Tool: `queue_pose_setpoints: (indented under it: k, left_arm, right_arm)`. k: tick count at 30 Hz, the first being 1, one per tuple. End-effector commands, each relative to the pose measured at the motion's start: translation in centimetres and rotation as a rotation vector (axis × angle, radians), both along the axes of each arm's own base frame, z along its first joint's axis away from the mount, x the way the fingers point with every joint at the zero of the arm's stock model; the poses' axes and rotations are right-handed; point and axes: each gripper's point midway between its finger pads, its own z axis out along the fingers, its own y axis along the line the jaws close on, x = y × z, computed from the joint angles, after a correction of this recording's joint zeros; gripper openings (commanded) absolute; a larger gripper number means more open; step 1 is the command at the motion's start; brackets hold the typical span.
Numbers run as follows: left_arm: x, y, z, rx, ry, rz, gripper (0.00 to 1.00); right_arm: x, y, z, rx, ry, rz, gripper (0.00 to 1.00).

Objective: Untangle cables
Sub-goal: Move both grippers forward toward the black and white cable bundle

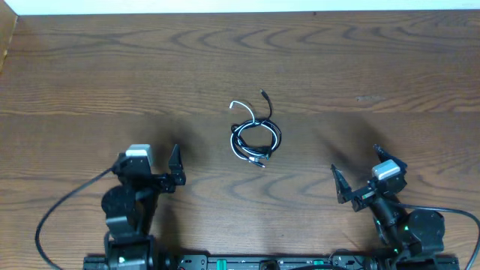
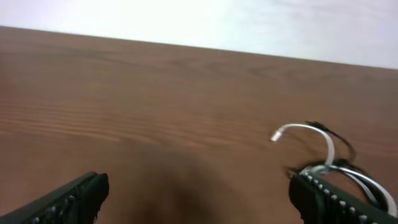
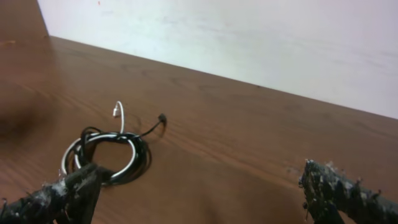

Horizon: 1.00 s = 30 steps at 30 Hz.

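The cables, one black and one white, lie coiled together in a small loop at the middle of the table, with a white end and a black end sticking out toward the far side. My left gripper is open, near the front left, well short of the coil. My right gripper is open at the front right, also apart from it. In the left wrist view the coil lies just past the right fingertip. In the right wrist view the coil sits behind the left fingertip.
The wooden table ends at a white wall along the far side. Thick black arm wires trail off near the front edge by each base.
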Motion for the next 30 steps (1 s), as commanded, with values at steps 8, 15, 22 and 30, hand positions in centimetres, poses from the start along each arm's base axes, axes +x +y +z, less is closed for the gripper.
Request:
queue_pose_setpoints:
  k: [8, 15, 22, 30]
  left_arm:
    - [1.5, -1.5, 3.7, -0.037, 0.178, -0.102, 0.98]
    - [2.0, -2.9, 6.2, -0.04, 0.257, -0.153, 0.98]
    - [2.9, -5.0, 7.6, -0.015, 0.328, -0.238, 0.98]
    - [4.9, -8.0, 7.5, 0.01, 0.569, -0.342, 0.98]
  right_arm:
    - [0.8, 0.5, 4.2, 0.018, 0.052, 0.025, 0.99]
    - [2.5, 1.7, 5.1, 0.022, 0.158, 0.094, 0.99]
    - [4.6, 2.7, 5.8, 0.006, 0.306, 0.143, 0.99]
    - [7.1, 3.5, 7.5, -0.022, 0.469, 0.199, 0.99]
